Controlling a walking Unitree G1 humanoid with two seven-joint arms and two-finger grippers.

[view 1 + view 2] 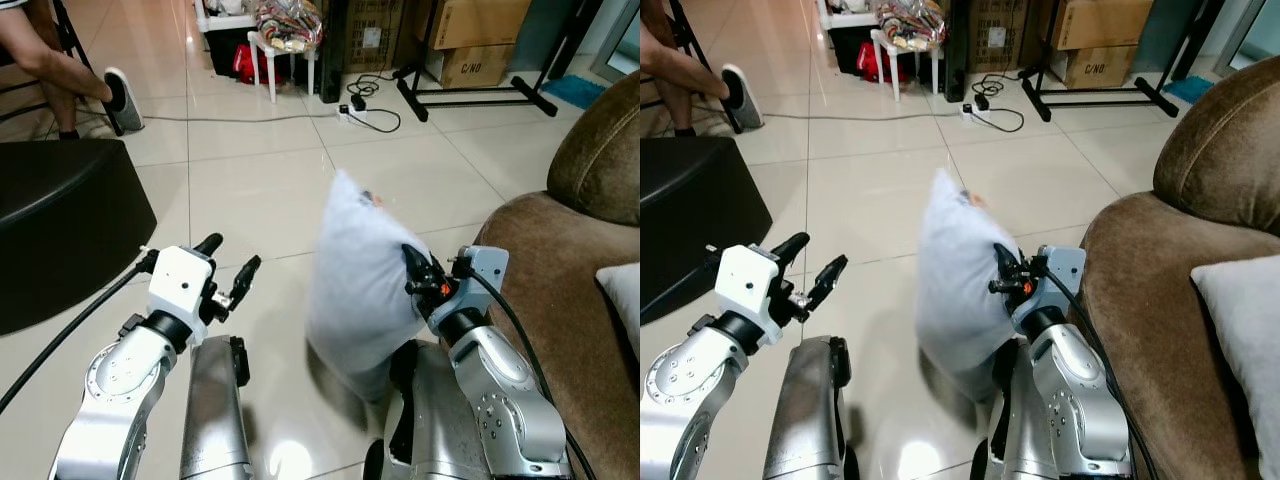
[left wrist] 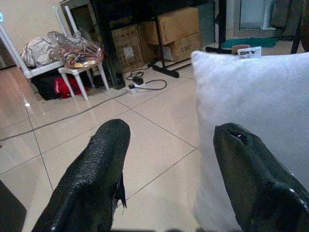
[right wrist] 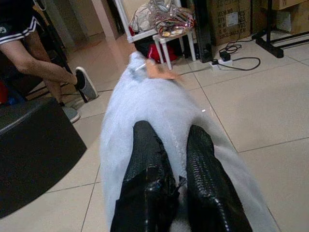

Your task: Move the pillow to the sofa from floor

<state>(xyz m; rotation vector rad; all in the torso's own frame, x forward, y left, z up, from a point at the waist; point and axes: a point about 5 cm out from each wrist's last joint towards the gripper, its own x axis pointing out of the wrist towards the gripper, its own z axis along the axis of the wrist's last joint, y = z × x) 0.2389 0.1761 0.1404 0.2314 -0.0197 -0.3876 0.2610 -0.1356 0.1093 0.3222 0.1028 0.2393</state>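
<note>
A pale grey pillow (image 1: 355,285) stands upright over the tiled floor, just left of the brown sofa (image 1: 560,260). Its outline is blurred. Its lower end is near the tiles, and I cannot tell whether it touches them. My right gripper (image 1: 412,268) is shut on the pillow's right edge, with fabric pinched between the two black fingers (image 3: 145,159). My left gripper (image 1: 228,258) is open and holds nothing. It hovers to the left of the pillow, a short gap away. In the left wrist view the pillow (image 2: 251,96) rises just beyond one fingertip.
A white cushion (image 1: 1250,320) lies on the sofa seat. A black ottoman (image 1: 60,220) sits at the left, with a seated person's leg and shoe (image 1: 120,95) behind it. Farther back are a power strip with cable (image 1: 365,115), a white stool (image 1: 285,60), cardboard boxes (image 1: 480,40) and a black stand (image 1: 470,95).
</note>
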